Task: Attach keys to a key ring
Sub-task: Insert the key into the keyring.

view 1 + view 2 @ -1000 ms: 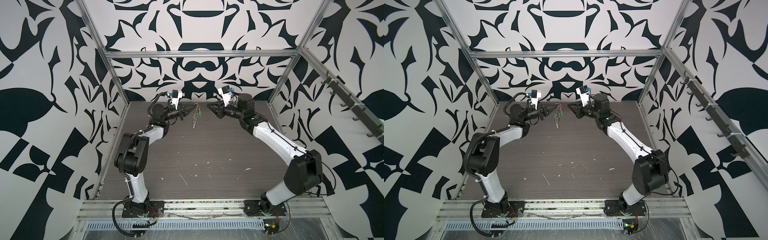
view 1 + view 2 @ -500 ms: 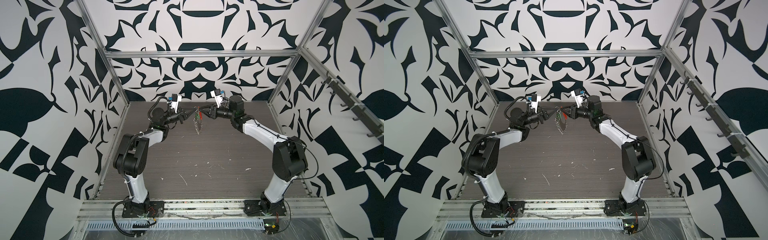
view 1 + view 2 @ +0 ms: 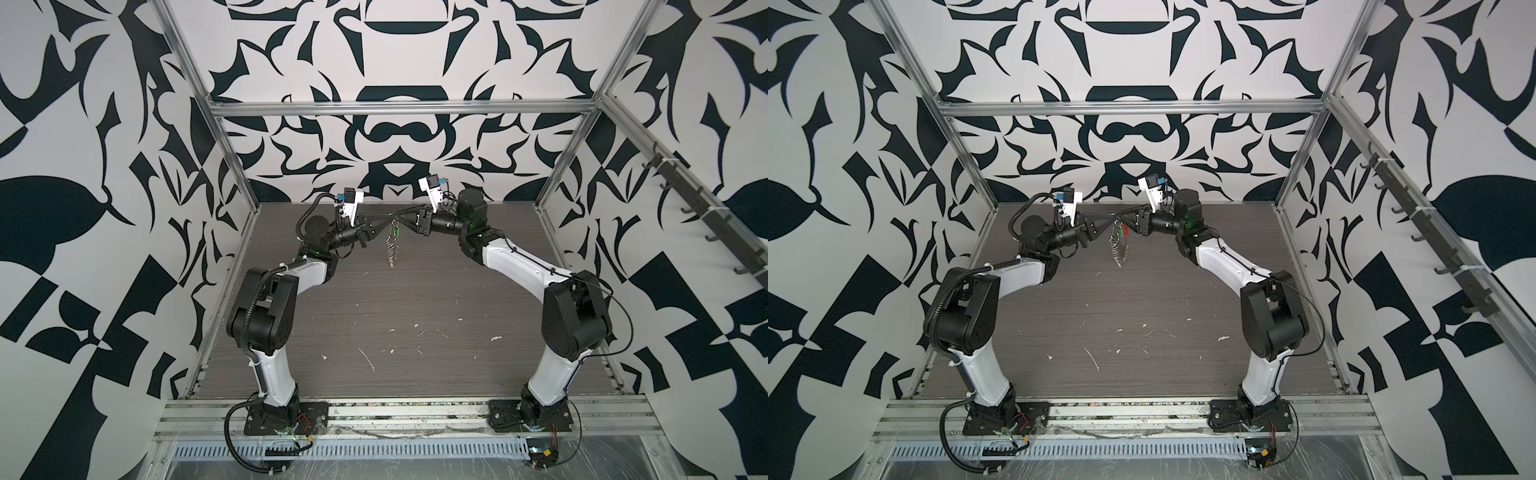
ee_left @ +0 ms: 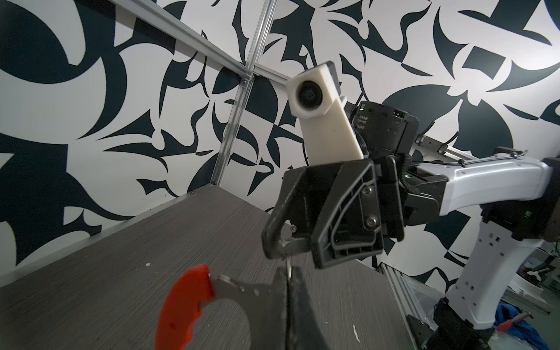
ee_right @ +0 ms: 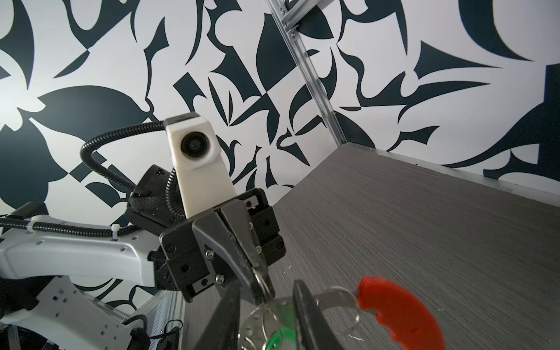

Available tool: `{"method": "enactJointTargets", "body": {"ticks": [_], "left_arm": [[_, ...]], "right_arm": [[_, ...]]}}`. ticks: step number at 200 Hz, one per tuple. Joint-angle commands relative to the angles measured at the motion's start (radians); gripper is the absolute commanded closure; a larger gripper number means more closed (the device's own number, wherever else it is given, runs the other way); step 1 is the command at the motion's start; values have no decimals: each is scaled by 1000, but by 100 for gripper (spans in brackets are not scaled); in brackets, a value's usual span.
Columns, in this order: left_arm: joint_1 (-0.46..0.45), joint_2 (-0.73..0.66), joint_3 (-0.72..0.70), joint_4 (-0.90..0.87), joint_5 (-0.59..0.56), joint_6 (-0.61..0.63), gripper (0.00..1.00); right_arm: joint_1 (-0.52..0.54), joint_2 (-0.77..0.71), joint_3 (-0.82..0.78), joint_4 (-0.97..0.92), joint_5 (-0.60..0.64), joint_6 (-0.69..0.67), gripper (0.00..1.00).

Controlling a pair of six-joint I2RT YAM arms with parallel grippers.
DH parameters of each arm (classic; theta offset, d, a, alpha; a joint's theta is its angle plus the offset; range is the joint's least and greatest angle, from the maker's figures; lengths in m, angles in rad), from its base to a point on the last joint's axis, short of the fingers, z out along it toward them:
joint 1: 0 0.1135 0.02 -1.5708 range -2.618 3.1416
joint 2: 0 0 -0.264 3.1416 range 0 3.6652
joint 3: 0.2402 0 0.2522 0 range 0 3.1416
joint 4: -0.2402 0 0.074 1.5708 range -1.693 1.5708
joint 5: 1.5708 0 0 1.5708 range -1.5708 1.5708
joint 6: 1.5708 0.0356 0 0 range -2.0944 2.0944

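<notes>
The left gripper [image 5: 261, 288] is pressed together on the large oval wire key ring [image 5: 400, 306] with a curved red plastic segment, held clear above the grey table [image 3: 395, 316]. The right gripper [image 4: 289, 244] has its jaws partly spread, with the small flat green plastic key tag [image 5: 281, 336] between them; a pinch cannot be confirmed.

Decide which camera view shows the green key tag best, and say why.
The right wrist view: the green key tag appears large and close, though partly behind a finger. Both top views show only a tiny green speck; the left wrist view does not show it.
</notes>
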Motion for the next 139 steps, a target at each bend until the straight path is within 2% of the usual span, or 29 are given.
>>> {"method": "enactJointTargets", "body": {"ticks": [1,60,139], "left_arm": [[-5,-33,22,70,-21,-19,100],[-4,24,45,205,-50,-140,100],[-4,8,22,203,-66,-123,100]], "right_arm": [[6,-5,35,77,-32,17,68],[9,-14,18,119,-37,46,78],[19,12,44,171,-59,94,80]]}}
